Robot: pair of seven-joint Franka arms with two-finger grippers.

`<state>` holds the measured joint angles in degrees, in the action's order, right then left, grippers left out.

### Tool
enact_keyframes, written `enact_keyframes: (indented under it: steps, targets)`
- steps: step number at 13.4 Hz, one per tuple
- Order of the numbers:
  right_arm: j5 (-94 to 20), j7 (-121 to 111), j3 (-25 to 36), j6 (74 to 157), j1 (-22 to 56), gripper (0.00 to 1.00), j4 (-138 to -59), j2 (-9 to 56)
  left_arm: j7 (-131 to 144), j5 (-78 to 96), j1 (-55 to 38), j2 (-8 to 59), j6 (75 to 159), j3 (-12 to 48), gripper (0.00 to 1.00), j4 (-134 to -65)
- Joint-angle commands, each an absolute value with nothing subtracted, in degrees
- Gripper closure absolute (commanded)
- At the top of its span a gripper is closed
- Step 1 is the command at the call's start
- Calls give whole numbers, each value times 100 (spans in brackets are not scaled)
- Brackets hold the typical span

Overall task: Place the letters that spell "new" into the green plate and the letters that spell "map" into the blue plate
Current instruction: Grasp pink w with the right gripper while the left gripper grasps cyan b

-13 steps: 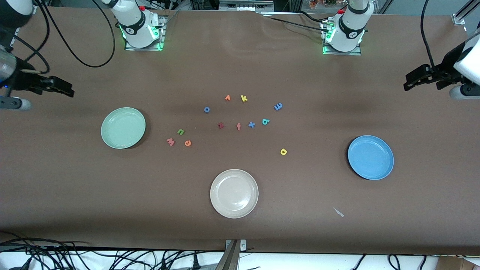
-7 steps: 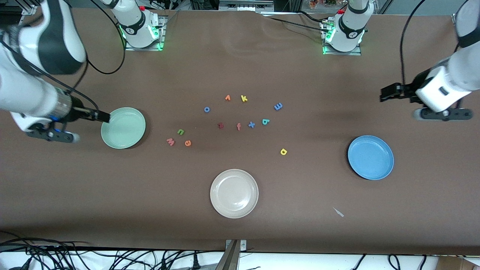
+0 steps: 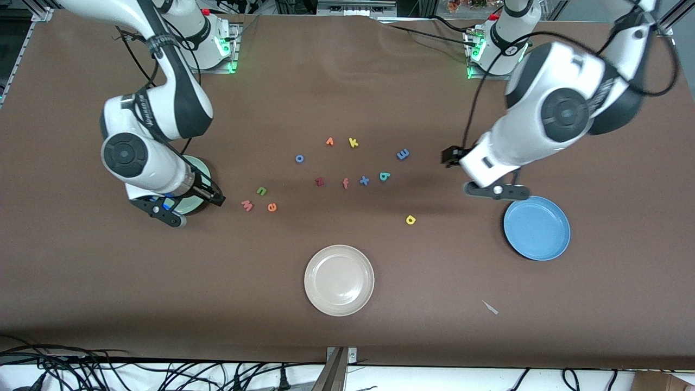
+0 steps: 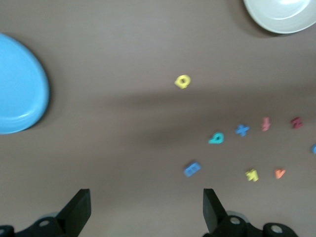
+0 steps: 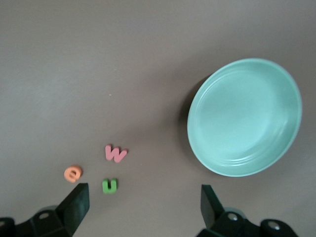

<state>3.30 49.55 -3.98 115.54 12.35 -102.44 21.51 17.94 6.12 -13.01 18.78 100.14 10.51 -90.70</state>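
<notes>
The green n (image 3: 261,190), orange e (image 3: 272,207) and pinkish w (image 3: 247,205) lie clustered beside the green plate (image 5: 244,117), which the right arm mostly covers in the front view. My right gripper (image 3: 215,196) hangs open and holds nothing over the plate's edge toward those letters. The blue m (image 3: 402,154), teal a (image 3: 384,176) and yellow p (image 3: 410,219) lie scattered mid-table. The blue plate (image 3: 536,228) sits toward the left arm's end. My left gripper (image 3: 450,157) is open over bare table between the m and the blue plate, nothing in it.
A beige plate (image 3: 339,279) sits nearest the front camera. Other letters lie mid-table: blue o (image 3: 299,158), orange v-shape (image 3: 329,142), yellow k (image 3: 353,143), dark red z (image 3: 320,181), an f (image 3: 345,183), blue x (image 3: 364,180). A small scrap (image 3: 490,307) lies near the front edge.
Both arms swung in from the table's ends toward the middle: the right over the green plate, the left toward the blue plate. Both grippers stayed open; no letter moved.
</notes>
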Motion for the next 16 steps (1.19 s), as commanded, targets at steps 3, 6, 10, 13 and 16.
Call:
enact_keyframes:
  steps: [3,6,10,13,16]
  targets:
    - [404,6291,-387,13076,1397,0,-11416,2135,1950,923,-1756,1951,11344,976,0,-10026]
    - [378,6993,-396,13472,1598,0,-11452,2530,2354,853,-2161,1977,12285,967,0,-10695]
    - [378,7348,-396,13772,1740,0,-11452,2786,3179,433,-2618,2530,13023,967,0,-10793]
    - [378,7479,-387,14132,1740,0,-11443,2935,3690,-95,-2874,2996,13254,967,0,-10731]
    - [369,7479,-387,14343,1714,0,-11426,3049,3762,-176,-2953,3216,13263,958,3,-10583]
